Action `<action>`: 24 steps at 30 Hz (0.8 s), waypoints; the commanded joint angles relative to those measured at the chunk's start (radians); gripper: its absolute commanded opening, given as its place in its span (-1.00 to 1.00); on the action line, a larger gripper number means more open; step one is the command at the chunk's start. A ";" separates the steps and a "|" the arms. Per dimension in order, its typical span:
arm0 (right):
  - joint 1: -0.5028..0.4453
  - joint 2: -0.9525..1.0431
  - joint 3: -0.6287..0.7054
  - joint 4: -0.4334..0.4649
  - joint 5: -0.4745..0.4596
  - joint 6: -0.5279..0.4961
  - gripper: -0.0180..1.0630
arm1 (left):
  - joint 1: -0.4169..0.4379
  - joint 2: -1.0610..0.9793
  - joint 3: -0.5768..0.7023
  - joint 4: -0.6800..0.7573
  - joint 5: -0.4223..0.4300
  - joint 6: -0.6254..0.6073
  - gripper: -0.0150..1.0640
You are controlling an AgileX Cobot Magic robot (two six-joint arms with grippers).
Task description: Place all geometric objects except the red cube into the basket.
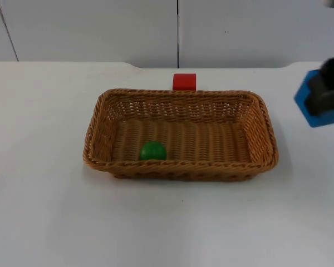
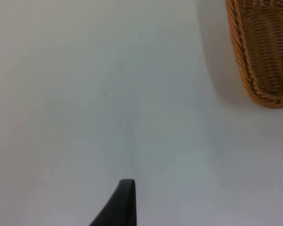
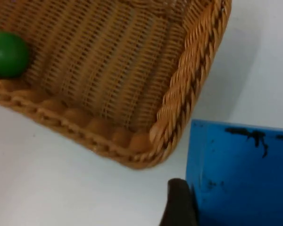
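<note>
One woven basket (image 1: 181, 133) sits mid-bench in the top view: tan wicker, rectangular, long axis running left to right. Green ball (image 1: 152, 151) lies inside, against the near wall, left of centre. Red cube (image 1: 184, 82) stands on the bench (image 1: 44, 211) just behind the basket's far rim. Blue block (image 1: 317, 105), flat-faced with square corners, is at the right edge of the view, well apart from the basket's right end; the right claw (image 1: 331, 89) is pinching it from above. Bench surface is plain white and ends at a grey partition wall (image 1: 100, 28) with a dark vertical seam.

Left wrist view: left claw, seen as one black fingertip (image 2: 118, 205), waits over bare white bench; whether it is spread or pressed together I cannot tell. A corner of the basket (image 2: 262, 56) is near.

Right wrist view: blue block (image 3: 240, 174) has black scuff marks on its face, a dark fingertip (image 3: 179, 205) pressed to its side. Basket corner (image 3: 179, 117) lies just beside it, green ball (image 3: 8, 54) within
</note>
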 commanded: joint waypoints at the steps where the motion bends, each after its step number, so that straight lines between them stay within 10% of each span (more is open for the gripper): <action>1: 0.002 0.086 -0.079 0.022 0.017 -0.008 -0.97 | 0.002 -0.006 0.002 0.002 -0.009 0.000 0.97; 16: 0.105 0.577 -0.512 0.046 0.086 -0.090 -0.95 | 0.002 -0.006 0.002 -0.002 -0.008 0.000 0.97; 21: 0.105 0.644 -0.522 0.046 0.091 -0.090 -0.41 | 0.002 -0.006 0.002 -0.002 -0.008 0.000 0.97; 24: 0.107 0.642 -0.522 0.048 0.082 -0.090 0.30 | 0.002 -0.006 0.002 -0.002 -0.010 0.000 0.97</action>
